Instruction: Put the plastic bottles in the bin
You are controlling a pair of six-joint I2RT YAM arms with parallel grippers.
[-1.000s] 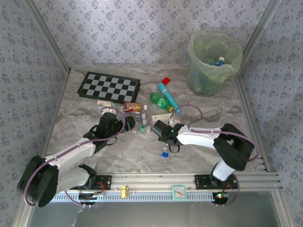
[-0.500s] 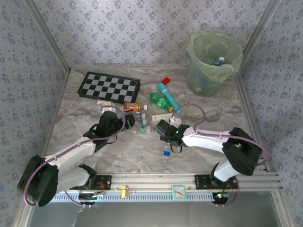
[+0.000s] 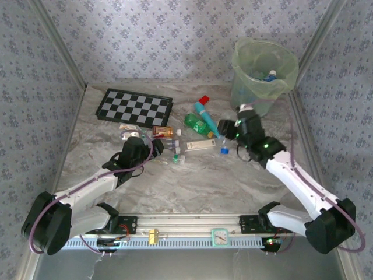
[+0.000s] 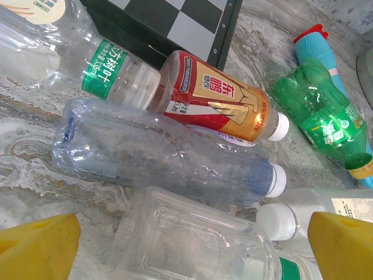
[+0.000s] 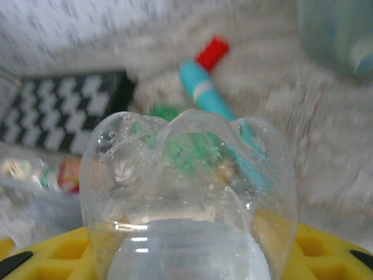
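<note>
Right end effector (image 3: pixel 228 127) clenched on clear bottle (image 5: pixel 186 192). Lift above bin (image 3: pixel 252 96) rim at far-right corner, release centred. Left end effector (image 3: pixel 139 147) released, over bottle pile (image 4: pixel 175 146).

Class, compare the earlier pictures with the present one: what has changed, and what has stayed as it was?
The right gripper closed on a clear bottle at the middle of the table, then swung right and away toward the bin, carrying it. The left gripper stayed open over the other bottles. The chessboard, teal tube and bin did not move.
</note>
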